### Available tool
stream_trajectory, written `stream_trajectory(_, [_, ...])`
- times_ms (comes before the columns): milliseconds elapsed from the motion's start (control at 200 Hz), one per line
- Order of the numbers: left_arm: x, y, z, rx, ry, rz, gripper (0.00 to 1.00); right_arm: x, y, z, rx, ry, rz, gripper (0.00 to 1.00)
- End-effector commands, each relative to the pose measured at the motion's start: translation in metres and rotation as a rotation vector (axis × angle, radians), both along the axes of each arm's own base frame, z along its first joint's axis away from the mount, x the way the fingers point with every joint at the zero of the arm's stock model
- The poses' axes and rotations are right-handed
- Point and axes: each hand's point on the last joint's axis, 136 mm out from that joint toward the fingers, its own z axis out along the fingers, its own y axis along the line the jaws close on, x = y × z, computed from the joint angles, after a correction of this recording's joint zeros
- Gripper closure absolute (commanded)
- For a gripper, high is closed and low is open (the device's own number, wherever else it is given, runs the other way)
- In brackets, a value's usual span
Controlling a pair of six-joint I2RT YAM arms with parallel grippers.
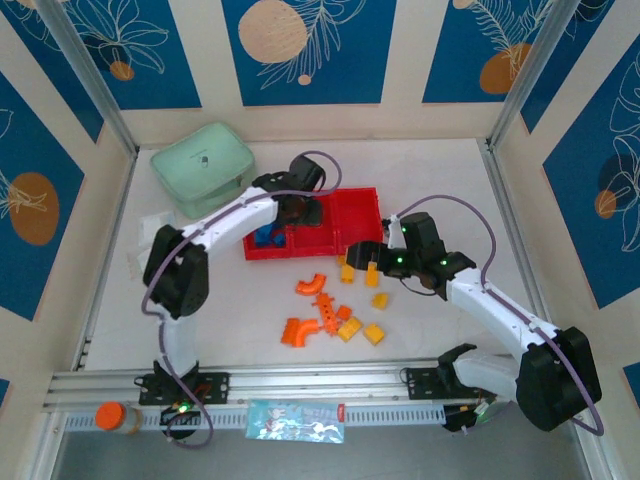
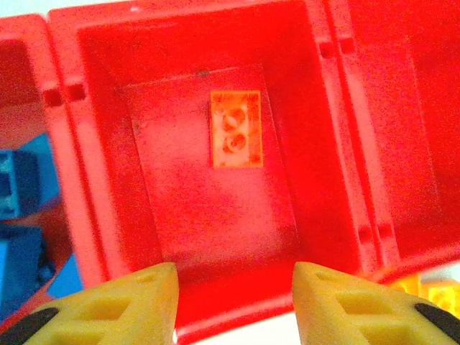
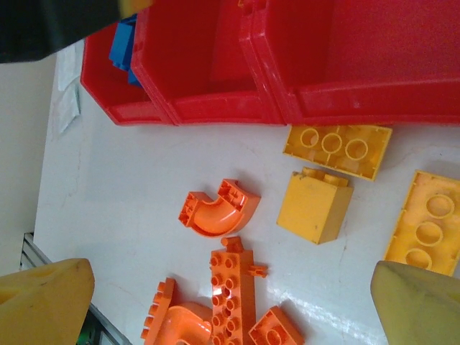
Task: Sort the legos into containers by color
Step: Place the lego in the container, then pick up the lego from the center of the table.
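two yellow fingers of the left gripper sit closest in the left wrist view. they are parted with nothing between them, so this claw is open and holds nothing. they hang over the middle compartment of the red tray. one orange piece lies flat on that compartment's floor, studs down, well clear of the fingers. blue blocks lie in the compartment to the left.

in the right wrist view the right gripper has its yellow fingertips at the two lower corners, spread wide and gripping nothing. below it loose legos lie on the white table. an orange curved piece is near the tray's front wall, and a long orange studded piece lies just beside it. a yellow block is close to a yellow three-hole brick that lies just beside the tray wall. another yellow brick lies further right.

from above, the left arm reaches over the tray and the right claw hovers just in front of the tray's right end. orange and yellow pieces are scattered between the tray and the arm bases. a mint-green case sits behind and to the left of the tray.
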Motion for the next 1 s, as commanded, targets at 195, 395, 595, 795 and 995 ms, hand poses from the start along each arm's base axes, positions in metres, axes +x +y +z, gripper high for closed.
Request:
stream_trajectory(195, [-0.071, 0.009, 0.004, -0.020, -0.004, -0.147, 0.54, -0.025, 0.014, -0.010, -0.031, 0.041, 0.084, 0.01])
stream_trajectory(395, [-0.090, 0.017, -0.006, -0.037, -0.099, -0.246, 0.54, -0.038, 0.026, -0.028, -0.058, 0.080, 0.117, 0.01])
stream_trajectory(595, [-0.098, 0.023, -0.030, 0.020, -0.108, -0.341, 0.53, -0.042, 0.031, -0.038, -0.076, 0.096, 0.122, 0.01])
stream_trajectory(795, [-0.105, 0.005, -0.041, -0.054, -0.098, -0.427, 0.47, -0.041, 0.031, -0.036, -0.085, 0.086, 0.115, 0.01])
stream_trajectory(995, [-0.108, -0.010, -0.055, -0.052, -0.055, -0.428, 0.43, -0.041, 0.027, -0.035, -0.092, 0.080, 0.106, 0.01])
